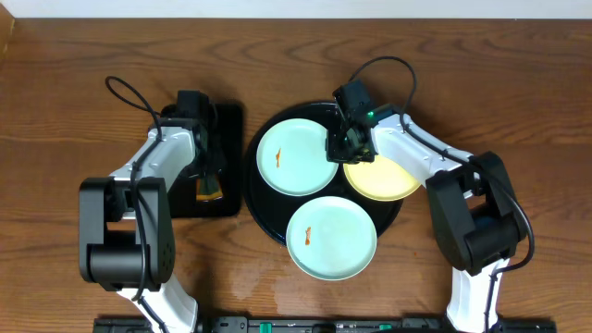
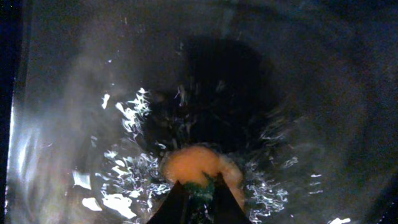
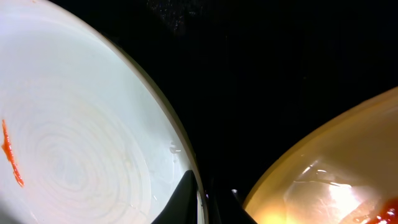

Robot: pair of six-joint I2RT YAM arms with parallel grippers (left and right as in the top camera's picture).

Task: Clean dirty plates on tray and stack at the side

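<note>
- On the round black tray (image 1: 262, 203), centre of table: three plates.
- Far left, mint plate (image 1: 296, 157), orange-smeared; right, yellow plate (image 1: 384, 178); near, second mint plate (image 1: 331, 238), smeared, overhanging the near rim.
- Pinched between the left gripper (image 2: 199, 183) jaws: an orange-and-green sponge (image 2: 196, 163), over the rectangular black tray (image 1: 231, 129) at left.
- Low between mint plate and yellow plate: right gripper (image 3: 211, 183), jaws nearly together astride the mint rim; cannot tell whether gripping.

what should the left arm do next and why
Probably lift the sponge off the small tray and carry it toward the upper mint plate: the left gripper is shut on it, and that plate shows an orange smear, with the right gripper at its rim.
</note>
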